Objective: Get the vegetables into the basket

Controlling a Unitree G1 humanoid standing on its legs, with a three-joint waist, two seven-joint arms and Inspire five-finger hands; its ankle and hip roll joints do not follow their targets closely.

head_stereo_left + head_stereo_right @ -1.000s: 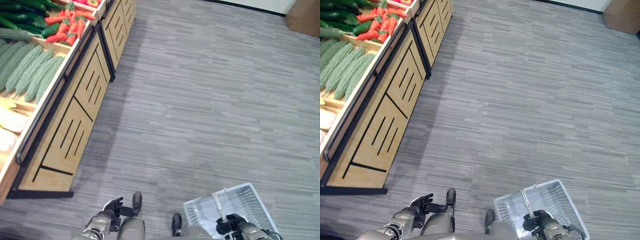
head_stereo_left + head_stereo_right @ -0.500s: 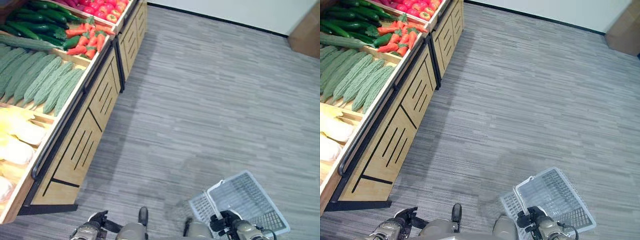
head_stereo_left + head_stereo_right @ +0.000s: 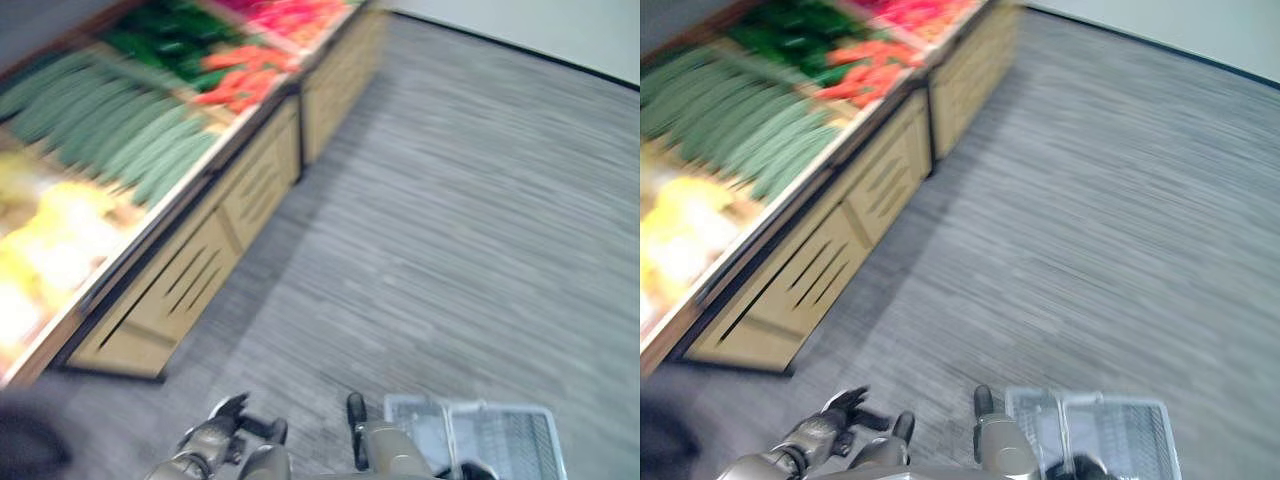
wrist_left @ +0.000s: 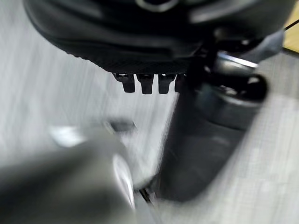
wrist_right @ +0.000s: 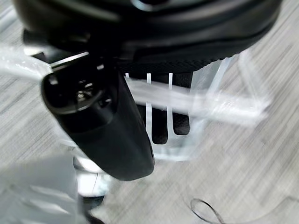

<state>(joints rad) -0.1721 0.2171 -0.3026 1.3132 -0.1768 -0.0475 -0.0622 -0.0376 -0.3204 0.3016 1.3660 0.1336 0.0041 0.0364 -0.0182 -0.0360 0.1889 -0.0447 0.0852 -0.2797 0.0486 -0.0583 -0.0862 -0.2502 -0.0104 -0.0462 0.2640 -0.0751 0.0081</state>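
Basket lengthwise left-right, right hand gripping handle

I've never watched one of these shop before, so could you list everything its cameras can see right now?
Display stand: one, pale wood with dark trim, on the robot's left.
Long green vegetables: a pile, count unclear, on the stand.
Red-orange vegetables: a pile, further along the stand.
Yellow produce: pale yellow, nearest part of the stand.
Basket: one, white, low on the right, handle held.
Floor: grey, striped.
Left hand: dark, holding nothing.
Right hand: dark, fingers curled round the handle.
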